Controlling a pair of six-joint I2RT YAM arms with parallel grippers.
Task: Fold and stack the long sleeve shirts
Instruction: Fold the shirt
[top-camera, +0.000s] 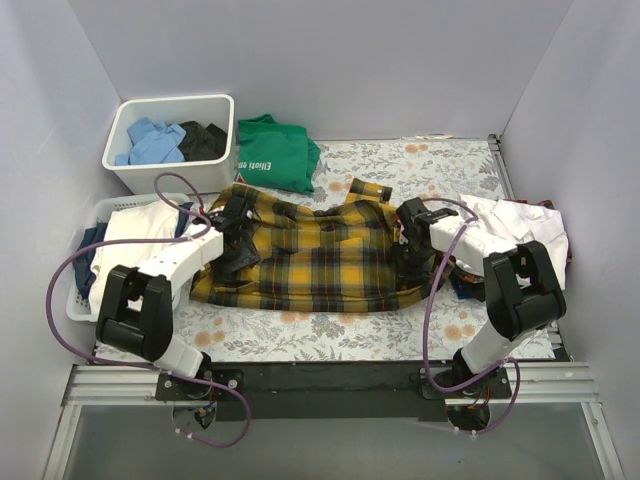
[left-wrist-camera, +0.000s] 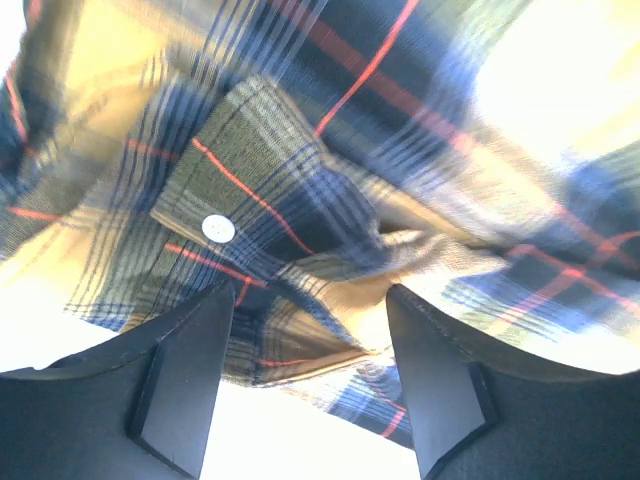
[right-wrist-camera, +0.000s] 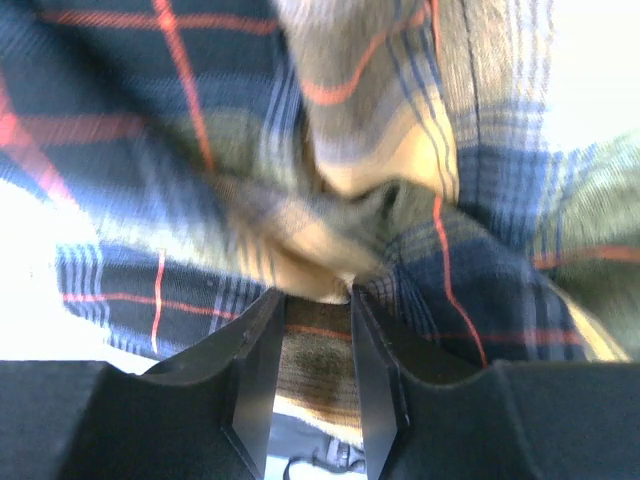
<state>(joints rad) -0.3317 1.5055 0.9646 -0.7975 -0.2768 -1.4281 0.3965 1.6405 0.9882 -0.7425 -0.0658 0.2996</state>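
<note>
Arms low over plaid shirt (top-camera: 320, 262); right claw (right-wrist-camera: 312, 300) part open, left claw (left-wrist-camera: 310, 298) spread

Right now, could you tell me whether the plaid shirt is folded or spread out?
Partly folded: the plaid shirt lies as a wide, rumpled band across the table, one cuff sticking out at its far edge.
</note>
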